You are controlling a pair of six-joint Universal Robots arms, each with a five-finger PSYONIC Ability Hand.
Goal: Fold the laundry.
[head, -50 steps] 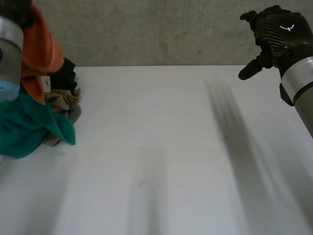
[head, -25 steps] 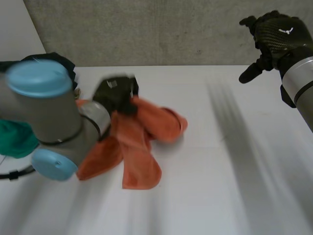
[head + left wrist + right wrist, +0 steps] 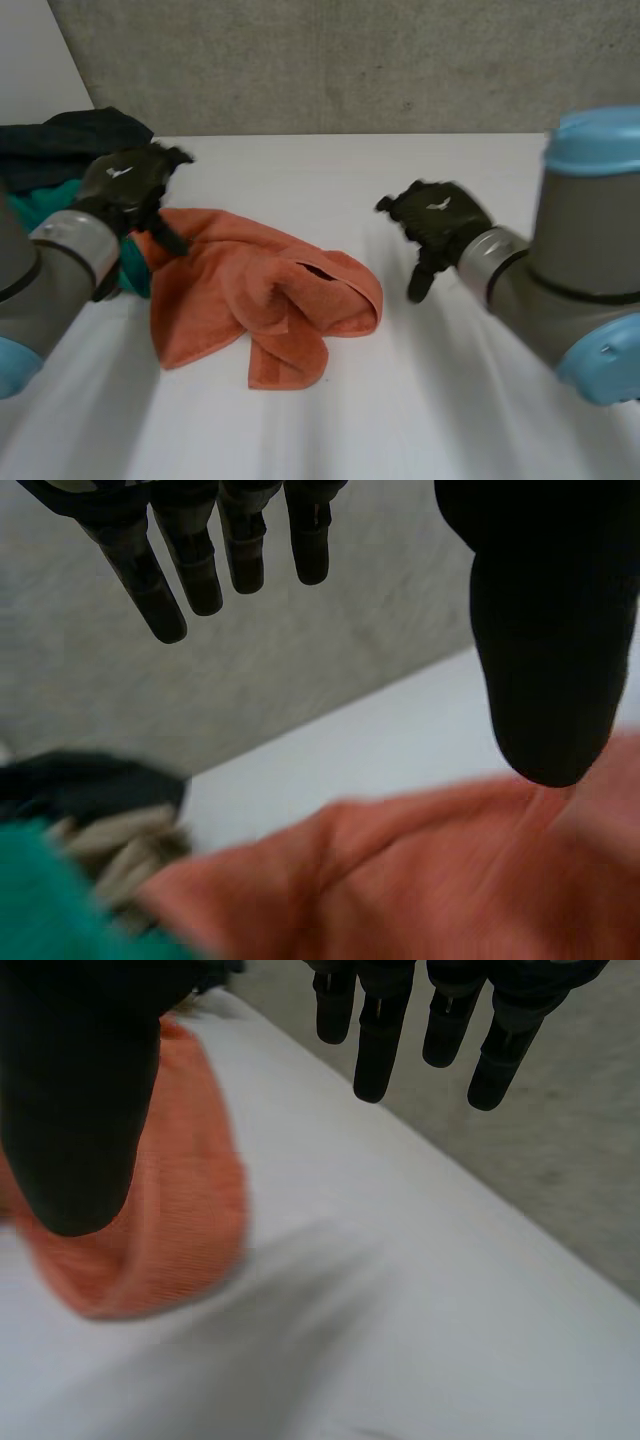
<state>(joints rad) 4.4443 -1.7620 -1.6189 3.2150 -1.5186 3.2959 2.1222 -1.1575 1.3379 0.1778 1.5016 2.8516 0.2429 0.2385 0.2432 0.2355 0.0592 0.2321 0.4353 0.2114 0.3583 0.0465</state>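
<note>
Moved since half a second ago: the orange towel [image 3: 260, 295] is out of the left hand [image 3: 125, 185] and lies crumpled on the white counter [image 3: 430, 410], and the right hand [image 3: 440, 215] is down from high at the far right to just beside the towel. Progress appears early: one piece is separated from the laundry pile [image 3: 60, 150], which sits at the counter's left edge with dark and green [image 3: 30, 205] pieces, but the towel is bunched and overlapped, not spread and with no neat fold made. Spreading and folding remain to be done. The left hand's fingers [image 3: 190, 560] are straight and hold nothing, over the towel's corner nearest the pile. The right hand's fingers [image 3: 375, 1035] are also straight and empty, near the towel's rolled opposite edge but apart from it.
</note>
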